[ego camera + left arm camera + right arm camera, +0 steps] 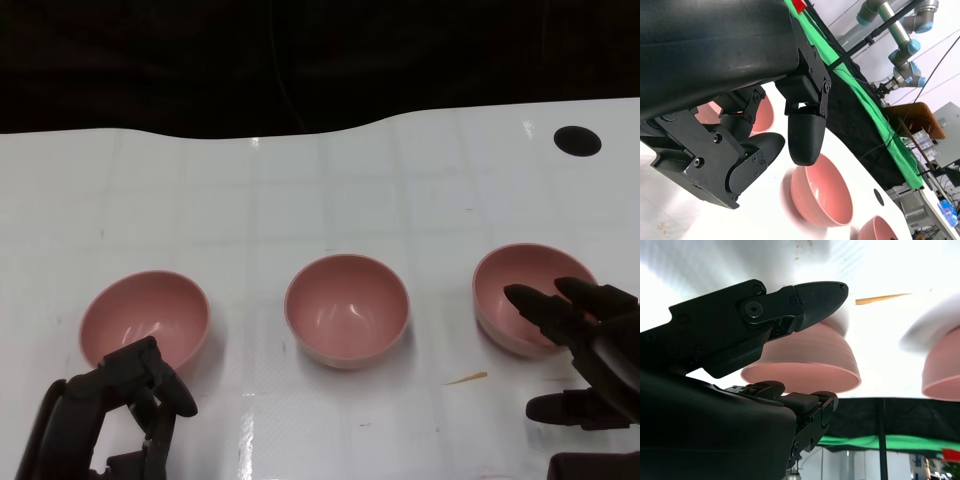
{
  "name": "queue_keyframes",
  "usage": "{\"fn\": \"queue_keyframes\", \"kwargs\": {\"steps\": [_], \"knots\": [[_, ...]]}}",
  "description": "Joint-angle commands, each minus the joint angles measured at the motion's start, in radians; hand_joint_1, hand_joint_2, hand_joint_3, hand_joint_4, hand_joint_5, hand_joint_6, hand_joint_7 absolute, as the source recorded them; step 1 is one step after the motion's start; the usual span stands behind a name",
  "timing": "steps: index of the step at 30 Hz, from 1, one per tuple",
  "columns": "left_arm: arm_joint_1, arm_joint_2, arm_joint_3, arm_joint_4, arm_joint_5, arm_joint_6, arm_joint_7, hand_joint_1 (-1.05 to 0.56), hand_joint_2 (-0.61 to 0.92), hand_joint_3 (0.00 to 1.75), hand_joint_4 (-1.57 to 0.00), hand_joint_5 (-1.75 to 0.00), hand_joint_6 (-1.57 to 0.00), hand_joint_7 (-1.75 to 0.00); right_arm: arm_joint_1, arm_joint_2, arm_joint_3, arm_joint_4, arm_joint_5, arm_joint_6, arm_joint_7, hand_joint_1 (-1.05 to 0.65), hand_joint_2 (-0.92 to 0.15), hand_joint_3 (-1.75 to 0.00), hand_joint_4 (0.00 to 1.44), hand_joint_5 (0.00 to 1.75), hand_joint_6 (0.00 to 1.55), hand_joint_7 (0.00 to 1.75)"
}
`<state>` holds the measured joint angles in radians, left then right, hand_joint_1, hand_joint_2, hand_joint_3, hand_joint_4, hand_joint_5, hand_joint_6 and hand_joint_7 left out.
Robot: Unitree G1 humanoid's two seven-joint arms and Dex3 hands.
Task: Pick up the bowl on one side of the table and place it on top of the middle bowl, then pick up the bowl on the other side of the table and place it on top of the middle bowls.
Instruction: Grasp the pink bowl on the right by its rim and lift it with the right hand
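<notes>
A: Where is your right hand [585, 350] now?

B: At the right bowl [528, 298], fingers spread. The upper ones reach over its near rim, the thumb lies low beside it, and nothing is pinched yet. The bowl sits on the table [330, 190].

A: And your left hand [115, 410]?

B: Just short of the left bowl [145, 320], empty. Its fingers look curled; I cannot tell how far.

A: What could go wrong?

B: If you close with only a shallow bite on the rim, the bowl may tip or skate away on the glossy top. Carry it low and it could clip the middle bowl [347, 308].

A: Room to move?

B: Bare table lies between the bowls. A small stick [466, 378] lies near your thumb, and the right bowl is fairly close to the table's right edge.
</notes>
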<state>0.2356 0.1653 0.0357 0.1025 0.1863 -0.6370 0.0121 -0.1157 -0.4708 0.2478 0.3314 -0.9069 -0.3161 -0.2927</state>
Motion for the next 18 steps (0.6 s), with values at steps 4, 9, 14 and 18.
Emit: {"fn": "queue_keyframes", "kwargs": {"steps": [4, 9, 14, 18], "knots": [[-0.012, 0.024, 0.006, 0.017, -0.002, -0.023, -0.004, -0.07, 0.40, 1.37, -0.80, -1.68, -0.77, -1.50, -0.040, -0.020, 0.028, 0.034, 0.012, 0.028, 0.007, -1.00, -0.92, -0.12, 0.32, 0.03, 0.29, 0.03], [-0.016, 0.022, 0.001, 0.021, -0.013, -0.027, -0.011, -0.07, 0.40, 1.37, -0.80, -1.68, -0.78, -1.51, -0.069, -0.018, 0.053, 0.068, 0.007, 0.035, -0.009, -0.95, -0.92, -0.09, 0.36, 0.04, 0.33, 0.03], [-0.013, 0.016, 0.000, 0.009, -0.006, -0.003, -0.009, -0.06, 0.41, 1.34, -0.80, -1.67, -0.77, -1.51, -0.113, -0.017, 0.086, 0.120, -0.006, 0.037, -0.025, -0.89, -0.92, -0.09, 0.40, 0.05, 0.39, 0.05], [-0.013, 0.020, 0.002, -0.001, -0.005, 0.007, -0.011, -0.06, 0.43, 1.31, -0.80, -1.66, -0.77, -1.51, -0.152, -0.008, 0.107, 0.172, -0.002, 0.030, -0.046, -0.85, -0.92, -0.10, 0.45, 0.05, 0.44, 0.05]]}}
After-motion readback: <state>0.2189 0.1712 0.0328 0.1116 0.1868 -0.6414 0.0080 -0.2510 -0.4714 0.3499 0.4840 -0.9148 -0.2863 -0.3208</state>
